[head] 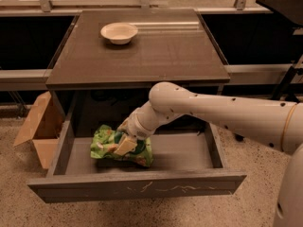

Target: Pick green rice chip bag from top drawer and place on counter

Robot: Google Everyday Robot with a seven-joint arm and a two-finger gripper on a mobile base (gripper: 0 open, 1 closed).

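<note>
The green rice chip bag (106, 143) lies crumpled on the grey bottom of the open top drawer (184, 151), towards its left half. My gripper (126, 145) reaches down into the drawer from the right and sits on the middle of the bag, touching it. The white arm (222, 112) crosses over the drawer's right side. The bag rests on the drawer bottom and is not lifted. The counter (161, 56) is the dark glossy top of the cabinet above the drawer.
A cream bowl (119, 32) stands on the counter at the back left. An open cardboard box (40, 131) stands on the speckled floor left of the drawer. The drawer's front panel (142, 188) carries pale scratch marks.
</note>
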